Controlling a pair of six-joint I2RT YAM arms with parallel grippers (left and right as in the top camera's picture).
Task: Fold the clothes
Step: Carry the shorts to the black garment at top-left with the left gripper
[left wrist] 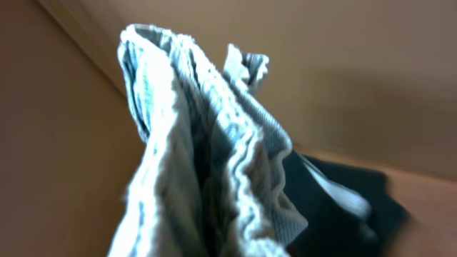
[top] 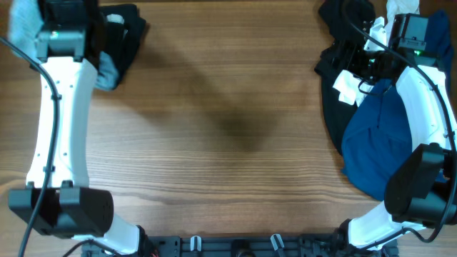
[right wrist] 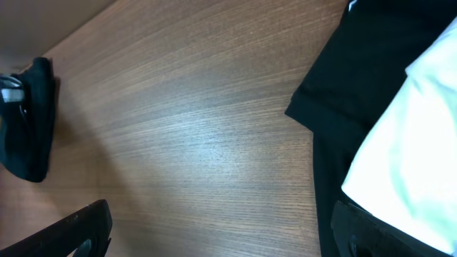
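— Where are the shorts?

— Up in the far left corner. The pale-blue shorts (left wrist: 207, 157) are bunched up into one long strip, right in front of the camera on the left arm (top: 61, 121). A black cloth (top: 127, 28) lies just beside them.

— Is the left claw holding them?

— Yes. The left claw is past the top edge of the overhead picture.

— And the other one?

— The right claw (right wrist: 225, 228) is way over on the other side. Its fingers are wide apart with nothing in them. It hangs by the edge of the pile: a black piece (right wrist: 357, 78), a white piece (right wrist: 407, 143) and a big deep-blue piece (top: 378, 135).

— So who should do the shorts?

— The left arm, I think. It is much nearer. The shorts need to go down in the far left corner, by the black cloth.
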